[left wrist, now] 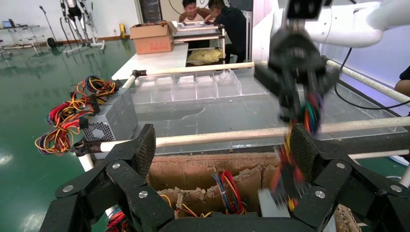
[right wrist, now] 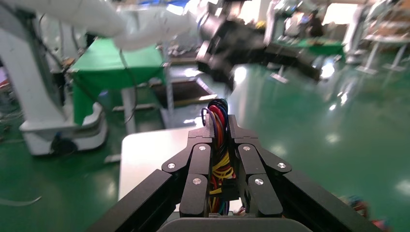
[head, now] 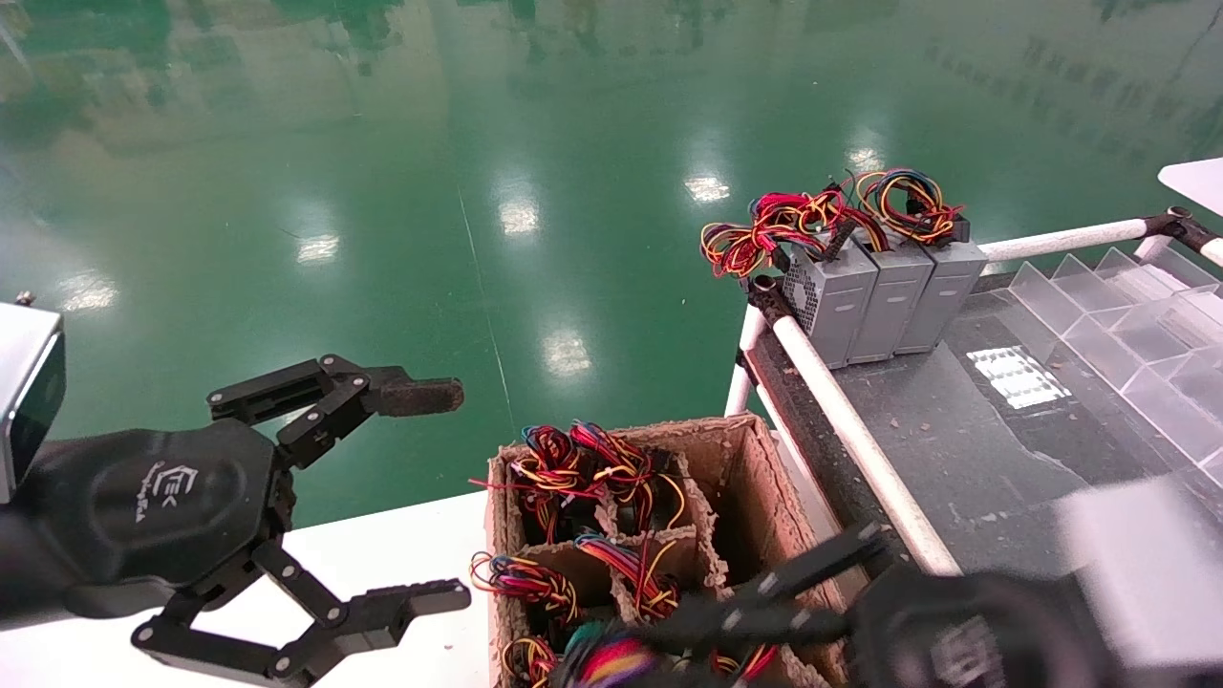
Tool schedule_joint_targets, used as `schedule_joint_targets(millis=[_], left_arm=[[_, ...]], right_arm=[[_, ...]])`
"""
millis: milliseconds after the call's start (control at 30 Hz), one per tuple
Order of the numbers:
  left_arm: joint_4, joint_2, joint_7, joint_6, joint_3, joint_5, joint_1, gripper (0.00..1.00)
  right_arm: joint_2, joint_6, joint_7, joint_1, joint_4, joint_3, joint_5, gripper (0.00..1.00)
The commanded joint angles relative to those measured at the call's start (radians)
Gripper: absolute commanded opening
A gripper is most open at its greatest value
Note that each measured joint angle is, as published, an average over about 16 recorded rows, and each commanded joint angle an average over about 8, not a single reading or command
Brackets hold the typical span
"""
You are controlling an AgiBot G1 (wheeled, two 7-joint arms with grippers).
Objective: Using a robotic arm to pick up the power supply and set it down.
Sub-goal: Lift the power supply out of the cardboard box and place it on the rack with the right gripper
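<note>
Right gripper (right wrist: 220,145) is clenched on a power supply's wire bundle (right wrist: 220,121) above the cardboard box (head: 755,459); setting down remains. Left gripper (head: 420,497) idles released.

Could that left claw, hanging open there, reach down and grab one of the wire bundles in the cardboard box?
Probably not right now. The left gripper hovers open beside the cardboard box, but the right gripper is over it, clamped on a wire bundle, crowding the nearest compartments.

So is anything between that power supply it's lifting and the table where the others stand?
The right gripper holds a power supply's wires over the cardboard box. The table's white rail lies between; otherwise nothing visible blocks it.
</note>
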Motion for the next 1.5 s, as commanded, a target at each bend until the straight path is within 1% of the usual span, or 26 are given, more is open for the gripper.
schedule_joint_targets(millis=[33, 300, 500, 733, 933, 1100, 1300, 1500], left_arm=[[0.0, 0.0, 0.0, 0.0, 0.0, 0.0, 0.0, 1.0], [0.0, 0.0, 0.0, 0.0, 0.0, 0.0, 0.0, 1.0], [0.0, 0.0, 0.0, 0.0, 0.0, 0.0, 0.0, 1.0], [0.0, 0.0, 0.0, 0.0, 0.0, 0.0, 0.0, 1.0], [0.0, 0.0, 0.0, 0.0, 0.0, 0.0, 0.0, 1.0], [0.0, 0.0, 0.0, 0.0, 0.0, 0.0, 0.0, 1.0], [0.0, 0.0, 0.0, 0.0, 0.0, 0.0, 0.0, 1.0], [0.0, 0.0, 0.0, 0.0, 0.0, 0.0, 0.0, 1.0]], right_arm=[[0.023, -0.003, -0.003, -0.001, -0.002, 0.023, 0.037, 0.0], [0.113, -0.027, -0.024, 0.0, -0.057, 0.11, 0.163, 0.0], [0.18, -0.043, -0.07, 0.01, -0.154, 0.166, 0.199, 0.0], [0.244, -0.012, -0.144, 0.013, -0.291, 0.201, 0.17, 0.0], [0.293, 0.043, -0.209, -0.003, -0.385, 0.215, 0.129, 0.0], [0.325, 0.092, -0.26, -0.024, -0.438, 0.218, 0.091, 0.0], [0.334, 0.124, -0.286, -0.05, -0.476, 0.209, 0.064, 0.0], [0.307, 0.134, -0.285, -0.061, -0.477, 0.187, 0.037, 0.0]])
